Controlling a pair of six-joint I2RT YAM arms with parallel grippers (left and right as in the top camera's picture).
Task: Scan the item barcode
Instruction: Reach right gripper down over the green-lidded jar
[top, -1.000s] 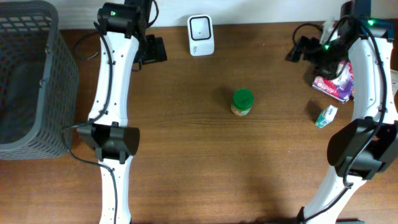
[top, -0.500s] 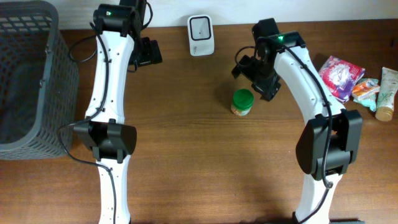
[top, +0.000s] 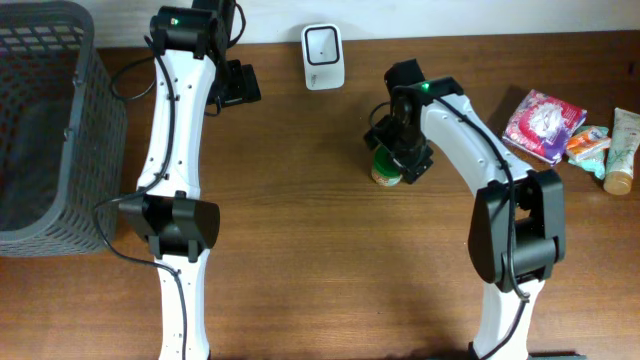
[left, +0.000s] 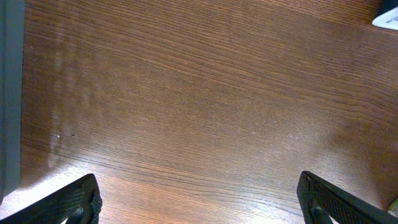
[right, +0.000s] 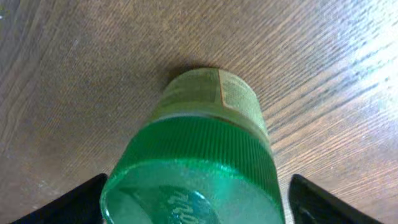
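Right gripper (right: 199, 205): jaws open astride the green-lidded jar (right: 208, 106). Off-centre closure may topple it across the counter (top: 300, 250). Left gripper (left: 205, 202): jaws open, empty.

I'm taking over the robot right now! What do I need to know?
The left gripper is open and empty, over bare table.
The right gripper is open, lowered around the green-lidded jar, one finger on each side, not gripping yet.
The jar stands upright mid-table; the white scanner sits at the back edge.
Done: reaching the jar.
Left: close on the jar, lift it, show its barcode to the scanner.
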